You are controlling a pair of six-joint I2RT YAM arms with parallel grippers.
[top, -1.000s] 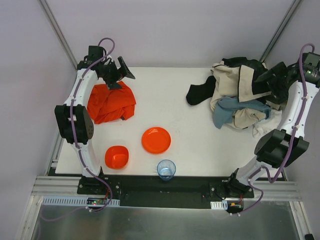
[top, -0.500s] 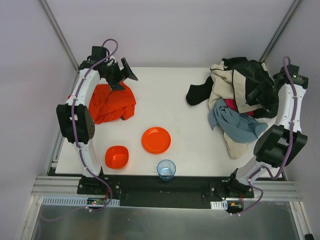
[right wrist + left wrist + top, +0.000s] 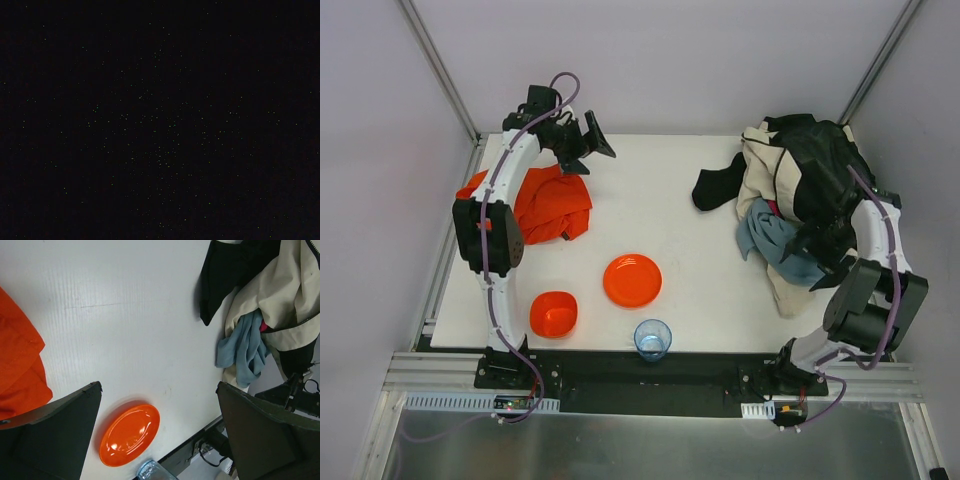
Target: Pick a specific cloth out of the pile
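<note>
White table (image 3: 680, 190); left end effector (image 3: 585, 150) agape, empty; right end effector above pile (image 3: 800, 170), agape, empty.

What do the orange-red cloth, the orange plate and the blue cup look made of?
The cloth: soft matte fabric, shown by its folds and creases. The plate: probably hard plastic, glossy, with bright glints in the left wrist view. The cup: likely translucent blue plastic; it looks see-through.

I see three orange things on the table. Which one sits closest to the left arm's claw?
The crumpled orange-red cloth, right beside the left gripper. The orange plate and orange bowl lie farther off, toward the near edge.
</note>
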